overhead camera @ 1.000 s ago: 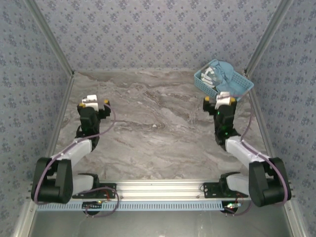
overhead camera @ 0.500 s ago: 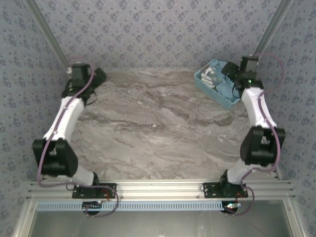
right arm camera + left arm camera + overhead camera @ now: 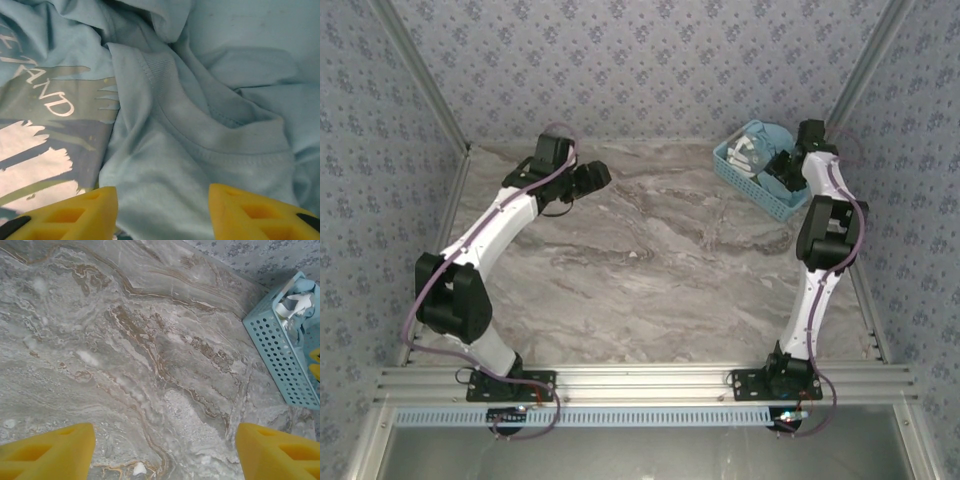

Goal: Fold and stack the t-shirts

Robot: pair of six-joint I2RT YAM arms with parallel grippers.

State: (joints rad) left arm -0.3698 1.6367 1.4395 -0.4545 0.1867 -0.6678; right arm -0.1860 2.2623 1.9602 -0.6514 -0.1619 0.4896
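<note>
My right hand (image 3: 162, 200) hangs inside the basket (image 3: 752, 190), its two yellow fingers (image 3: 75, 210) standing apart just above the crumpled t-shirt (image 3: 165, 150), with nothing pinched between them yet. The shirt lies bunched in the basket, collar (image 3: 215, 135) towards one finger and the white print (image 3: 40, 160) towards the other. My left hand (image 3: 165, 440) is open too, fingers wide over bare bench (image 3: 125, 340) well to the left of the basket, holding nothing. What worries me is the grab itself. The cloth under me is several loose folds (I cannot tell how many layers), so if I close on a shallow ridge it may slide out as I lift. If I bite deep, I may gather front and back together and bring the shirt out as a knot that is hard to spread. The basket looks light and holed all over, so a fingertip could catch in its wall or cloth could drag on the rim, tipping or lifting it. My left hand is too far from the basket to steady it.
</note>
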